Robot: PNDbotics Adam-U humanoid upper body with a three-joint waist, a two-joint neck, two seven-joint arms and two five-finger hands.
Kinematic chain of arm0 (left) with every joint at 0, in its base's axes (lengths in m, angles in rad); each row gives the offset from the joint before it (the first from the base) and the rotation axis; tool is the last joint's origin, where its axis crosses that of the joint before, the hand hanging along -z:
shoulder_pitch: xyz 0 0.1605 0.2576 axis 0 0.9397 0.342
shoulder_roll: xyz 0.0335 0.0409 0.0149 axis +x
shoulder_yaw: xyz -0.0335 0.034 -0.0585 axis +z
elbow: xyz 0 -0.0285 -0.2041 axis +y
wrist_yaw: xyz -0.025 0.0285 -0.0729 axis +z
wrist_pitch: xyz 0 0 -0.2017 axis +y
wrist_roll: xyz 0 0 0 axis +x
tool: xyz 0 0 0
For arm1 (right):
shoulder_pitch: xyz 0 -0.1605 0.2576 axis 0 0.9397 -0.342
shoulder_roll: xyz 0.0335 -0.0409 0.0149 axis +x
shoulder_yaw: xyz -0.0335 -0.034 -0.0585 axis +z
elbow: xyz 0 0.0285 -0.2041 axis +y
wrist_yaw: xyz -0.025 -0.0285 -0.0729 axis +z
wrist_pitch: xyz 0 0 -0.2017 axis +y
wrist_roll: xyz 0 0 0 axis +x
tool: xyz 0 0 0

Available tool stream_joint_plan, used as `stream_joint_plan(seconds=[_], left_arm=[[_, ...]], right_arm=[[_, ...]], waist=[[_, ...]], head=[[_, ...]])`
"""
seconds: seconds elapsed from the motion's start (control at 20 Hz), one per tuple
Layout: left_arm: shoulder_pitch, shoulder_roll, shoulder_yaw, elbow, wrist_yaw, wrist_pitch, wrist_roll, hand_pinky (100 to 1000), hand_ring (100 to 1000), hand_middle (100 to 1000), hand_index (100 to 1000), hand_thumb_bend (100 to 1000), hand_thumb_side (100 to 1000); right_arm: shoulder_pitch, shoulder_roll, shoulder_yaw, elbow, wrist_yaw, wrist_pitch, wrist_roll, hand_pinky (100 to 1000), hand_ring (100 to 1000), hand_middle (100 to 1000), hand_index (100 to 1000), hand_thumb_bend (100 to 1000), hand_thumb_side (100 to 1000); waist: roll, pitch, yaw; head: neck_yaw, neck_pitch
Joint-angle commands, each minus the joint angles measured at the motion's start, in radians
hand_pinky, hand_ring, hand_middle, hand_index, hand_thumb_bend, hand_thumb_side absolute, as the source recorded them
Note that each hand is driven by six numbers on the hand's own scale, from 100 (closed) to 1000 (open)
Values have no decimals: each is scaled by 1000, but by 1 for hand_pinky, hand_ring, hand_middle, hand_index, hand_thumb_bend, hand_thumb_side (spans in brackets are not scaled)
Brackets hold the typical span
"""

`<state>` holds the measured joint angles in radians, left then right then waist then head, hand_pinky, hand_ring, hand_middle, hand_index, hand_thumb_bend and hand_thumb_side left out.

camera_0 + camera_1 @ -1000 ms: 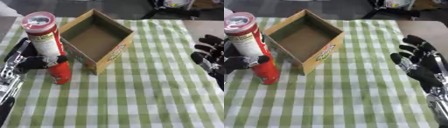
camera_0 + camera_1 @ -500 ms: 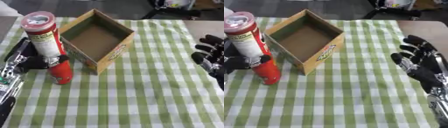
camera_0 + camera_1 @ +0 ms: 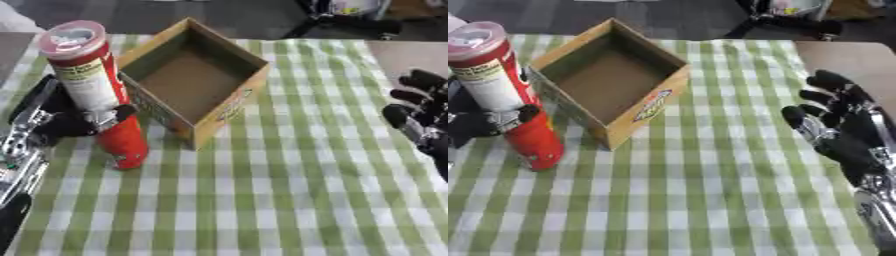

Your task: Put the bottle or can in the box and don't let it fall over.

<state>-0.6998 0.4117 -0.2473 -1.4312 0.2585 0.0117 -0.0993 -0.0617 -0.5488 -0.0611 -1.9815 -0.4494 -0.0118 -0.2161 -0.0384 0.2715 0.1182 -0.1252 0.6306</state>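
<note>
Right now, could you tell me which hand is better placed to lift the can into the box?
Left. The left hand already grips the can beside the box; the right hand rests open, far right.

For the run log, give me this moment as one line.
left hand: shut on can | can: upright on cloth, left of box | box: open, empty | right hand: open, idle at right edge | placement: not yet done

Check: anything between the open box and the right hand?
Nothing: between the cardboard box and the right hand there is only bare green checked cloth, clearest in the right eye view.
</note>
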Motion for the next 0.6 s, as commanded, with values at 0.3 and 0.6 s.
stream_joint_plan(seconds=[0.3, 0.6], left_arm=[[-22, 37, 12, -67, -7, 13, -19, 146, 247, 162, 207, 164, 100], [-41, 78, 23, -148, -9, 41, -20, 144, 249, 162, 206, 156, 100]], right_arm=[[0, -14, -11, -18, 1, 1, -2, 792, 806, 798, 830, 593, 171], [4, -18, -14, -18, 3, -3, -4, 792, 805, 798, 830, 594, 172]], waist=[[3, -21, 4], [7, -24, 8]], head=[[-5, -3], [-13, -2]])
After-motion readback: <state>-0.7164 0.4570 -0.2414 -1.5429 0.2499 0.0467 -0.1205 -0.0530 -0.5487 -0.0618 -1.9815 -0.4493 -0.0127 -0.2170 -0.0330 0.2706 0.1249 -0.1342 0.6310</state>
